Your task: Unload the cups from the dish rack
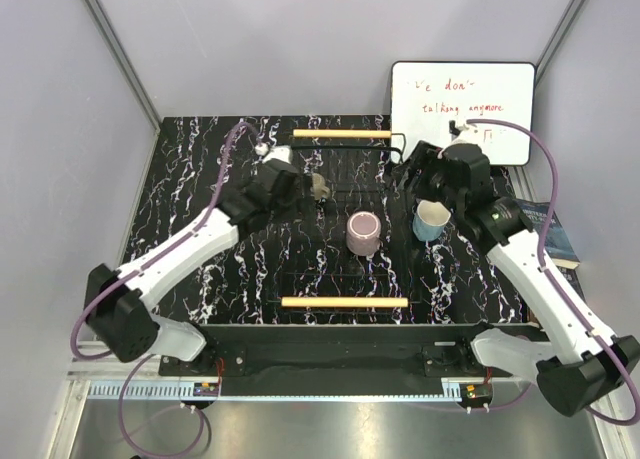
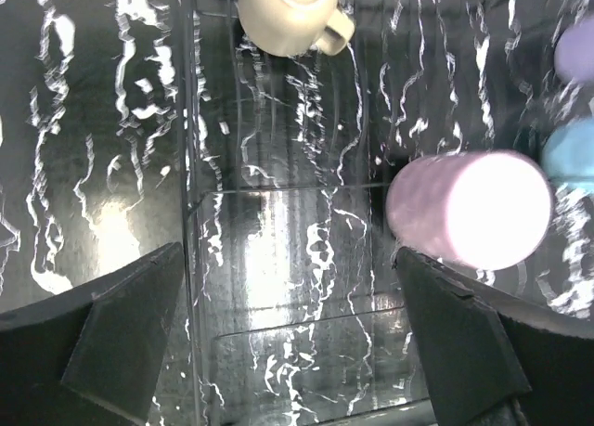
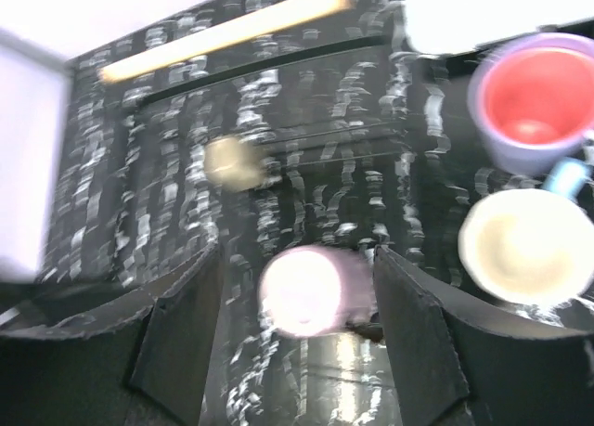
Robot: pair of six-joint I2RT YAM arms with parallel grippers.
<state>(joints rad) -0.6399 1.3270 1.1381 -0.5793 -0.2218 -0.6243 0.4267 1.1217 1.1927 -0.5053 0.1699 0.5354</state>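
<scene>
Two jaws: both mine released.
Counter (image 1: pixel 190 159): black, white-veined marble.
Room: grey walls (image 1: pixel 300 39); whiteboard (image 1: pixel 462 109) at two o'clock.

We are wearing smooth white shells along our left arm (image 1: pixel 180 254) and right arm (image 1: pixel 545 279), and we are carrying chunky black housings (image 1: pixel 118 317) at the joints. Purple cables (image 1: pixel 222 169) are trailing along both of us. Our fingers (image 2: pixel 111 342) are showing as matte dark-grey angular wedges. A small red light (image 1: pixel 493 217) is glowing on the right arm.
</scene>
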